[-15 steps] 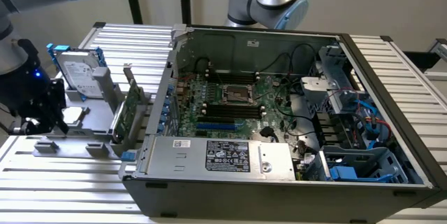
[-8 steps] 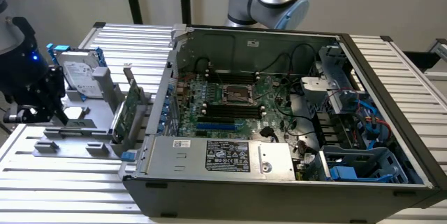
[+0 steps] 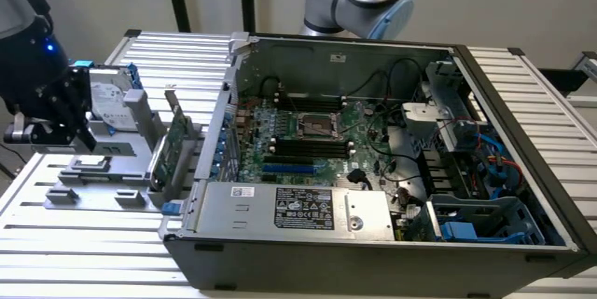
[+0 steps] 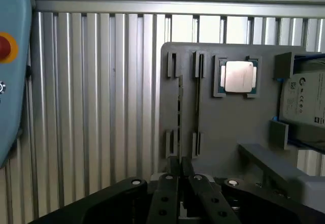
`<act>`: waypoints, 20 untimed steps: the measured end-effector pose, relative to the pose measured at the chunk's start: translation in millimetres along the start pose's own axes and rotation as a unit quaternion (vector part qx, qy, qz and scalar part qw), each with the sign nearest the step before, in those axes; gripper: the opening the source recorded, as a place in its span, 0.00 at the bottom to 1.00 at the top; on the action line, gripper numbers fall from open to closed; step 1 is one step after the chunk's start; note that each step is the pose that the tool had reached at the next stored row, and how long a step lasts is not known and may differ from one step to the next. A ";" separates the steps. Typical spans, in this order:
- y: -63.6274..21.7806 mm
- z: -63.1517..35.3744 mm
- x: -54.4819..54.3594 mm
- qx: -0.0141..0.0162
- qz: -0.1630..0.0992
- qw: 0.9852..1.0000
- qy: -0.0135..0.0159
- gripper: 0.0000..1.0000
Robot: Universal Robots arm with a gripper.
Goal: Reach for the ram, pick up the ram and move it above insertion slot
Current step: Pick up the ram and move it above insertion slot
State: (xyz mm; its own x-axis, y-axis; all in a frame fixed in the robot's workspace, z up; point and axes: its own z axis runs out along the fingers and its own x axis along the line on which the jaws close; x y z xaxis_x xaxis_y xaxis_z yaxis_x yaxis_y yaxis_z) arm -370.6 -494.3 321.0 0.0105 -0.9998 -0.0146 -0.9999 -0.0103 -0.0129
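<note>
Above grey holder [image 4: 228,127], ram [image 4: 178,104] is held edge-up in pincer [image 4: 179,160]

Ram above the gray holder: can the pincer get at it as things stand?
It already has it. The ram is on edge between the pincer's fingers, held up over the gray holder.

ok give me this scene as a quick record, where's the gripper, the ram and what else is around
gripper: over the gray holder's edge, holding the ram
ram: on edge in the gripper, lifted clear of the holder's slots
processor chip: flat in a recess beside the ram's slots
hard drive: beyond the chip, in a blue frame
computer case: open, on the exterior view's right of the holder
motherboard slots: inside the case, away from the gripper
</note>
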 end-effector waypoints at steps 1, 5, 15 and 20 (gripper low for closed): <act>-3.7 -4.5 0.0 0.000 0.000 1.000 0.000 0.14; -21.4 -22.7 -0.1 -0.001 0.000 1.000 -0.001 0.14; -67.5 -66.1 -0.3 -0.003 -0.001 1.000 -0.005 0.14; -88.9 -73.8 -1.1 -0.004 -0.001 1.000 -0.006 0.14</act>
State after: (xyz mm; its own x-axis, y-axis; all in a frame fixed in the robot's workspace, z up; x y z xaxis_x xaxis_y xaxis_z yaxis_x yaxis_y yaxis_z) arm -282.7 -493.4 396.0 0.0127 -0.9996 -0.0269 -0.9999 -0.0125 -0.0059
